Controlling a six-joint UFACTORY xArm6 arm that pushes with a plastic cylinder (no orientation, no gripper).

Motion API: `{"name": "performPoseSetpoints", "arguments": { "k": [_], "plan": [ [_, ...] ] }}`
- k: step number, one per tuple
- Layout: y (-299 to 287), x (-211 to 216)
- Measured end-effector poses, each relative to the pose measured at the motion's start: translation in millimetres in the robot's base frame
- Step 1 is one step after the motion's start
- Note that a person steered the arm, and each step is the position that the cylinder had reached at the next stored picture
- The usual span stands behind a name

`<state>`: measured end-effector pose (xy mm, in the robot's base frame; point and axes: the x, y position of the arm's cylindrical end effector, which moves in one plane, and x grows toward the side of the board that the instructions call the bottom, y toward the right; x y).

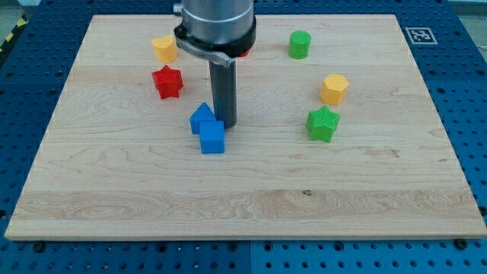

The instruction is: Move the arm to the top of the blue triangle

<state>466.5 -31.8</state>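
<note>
The blue triangle (201,117) lies near the board's middle, touching a blue cube (212,138) just below and to its right. My tip (227,124) rests on the board right beside the triangle's right side and just above the cube's top right corner. The rod rises from there to the arm's dark body at the view's top.
A red star (167,81) and a yellow block (163,49) lie at the upper left. A green cylinder (300,44), a yellow hexagon (333,89) and a green star (323,123) lie on the right. A red block (244,53) peeks out behind the arm. The wooden board (243,205) ends on all sides.
</note>
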Motion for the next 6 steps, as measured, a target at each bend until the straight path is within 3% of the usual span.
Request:
{"name": "performPoseSetpoints", "arguments": {
  "k": [2, 3, 4, 6],
  "plan": [
    [3, 16],
    [39, 16],
    [71, -4],
    [25, -71]
  ]
}}
